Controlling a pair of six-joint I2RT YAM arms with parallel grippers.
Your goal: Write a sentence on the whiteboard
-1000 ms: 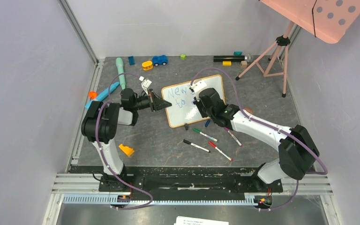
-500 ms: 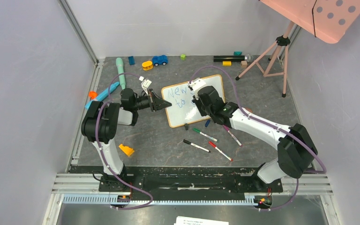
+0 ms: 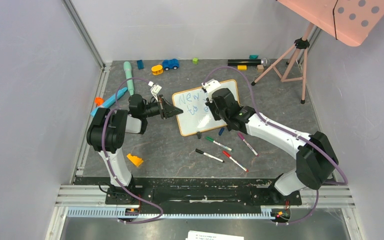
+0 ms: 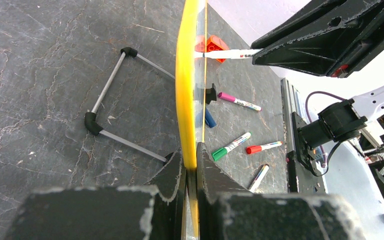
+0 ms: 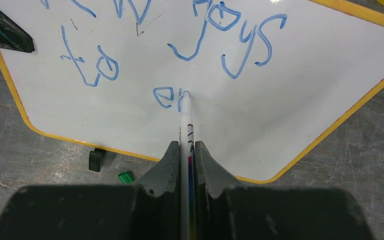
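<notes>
Right jaws: closed tight on a marker (image 5: 186,120), its tip touching the whiteboard (image 5: 305,75) at the end of the fresh letters "er" on the lower line. Left jaws: closed on the board's yellow edge to steady it, unmoved over the last second. In the top view the right arm (image 3: 275,132) has crept slightly toward the far side of the board in that time, consistent with a stroke being drawn. The sentence (image 5: 182,56), in blue, reads roughly "New joys" above and "to er" below; the last word is plainly incomplete. The board sits mid-surface (image 3: 170,150) between the arms, with a black clip foot (image 5: 97,160) at its near edge. Spare markers, a green one (image 3: 218,144) among them, lie just nearside of it. Judgement: writing is under way and past halfway. The remaining letters require steady tip contact and a firmly held board.
</notes>
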